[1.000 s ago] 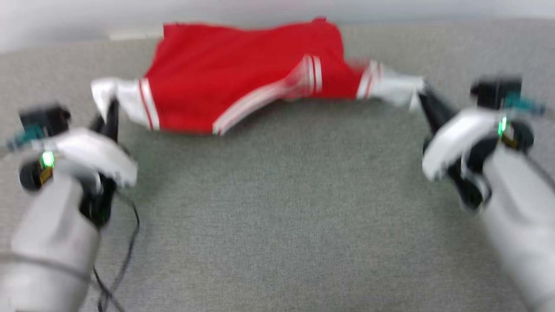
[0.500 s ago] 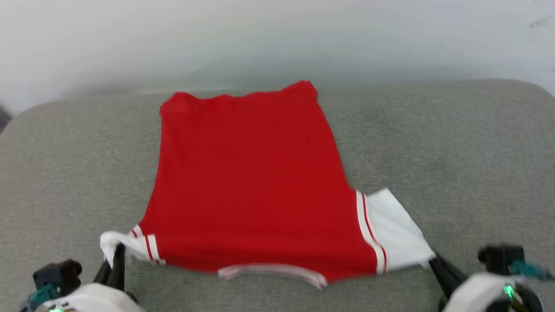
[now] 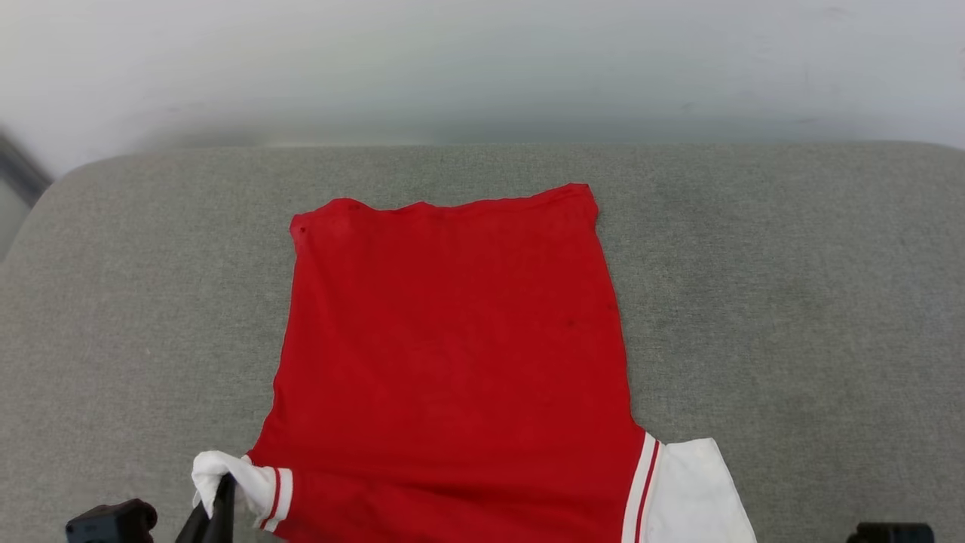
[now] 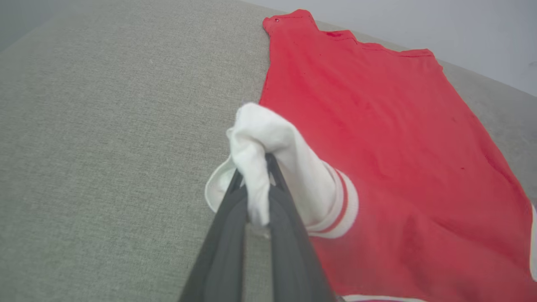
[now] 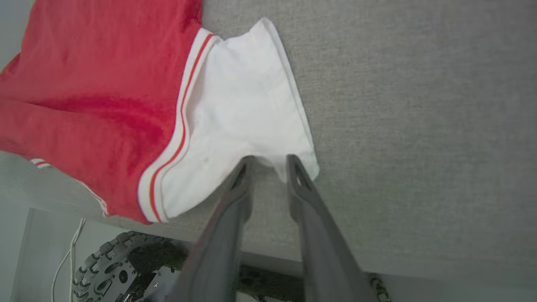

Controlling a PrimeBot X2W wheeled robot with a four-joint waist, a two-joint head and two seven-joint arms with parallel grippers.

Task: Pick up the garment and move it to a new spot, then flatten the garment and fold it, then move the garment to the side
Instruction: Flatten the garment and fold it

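A pale, bare wall (image 3: 482, 60) runs behind a broad grey cloth-covered surface (image 3: 791, 302) with rounded far corners. This surface takes up most of the head view.

The garment (image 3: 452, 362) lies spread on the middle of the surface, its hem toward the wall and its shoulders toward the robot. The side turned up is plain red and mostly smooth, with a few shallow creases near the shoulders. A striped red-and-white band joins each white sleeve to the red body.

The right sleeve (image 5: 243, 105) lies flat and opened out on the grey cloth, close to the near edge. The left sleeve (image 4: 285, 167) is bunched and lifted into a small white peak (its striped band lies in view beside it).

The left gripper (image 4: 256, 167) is clamped on that bunched left sleeve, with its two dark fingers pressed together around a fold of white cloth. The right gripper (image 5: 268, 163) has its fingers parted. Their tips rest at the sleeve's outer edge, gripping nothing.

Below the near edge of the surface, the right wrist view shows a treaded wheel (image 5: 105, 268) and a thin white cable (image 5: 67, 260) on the floor.
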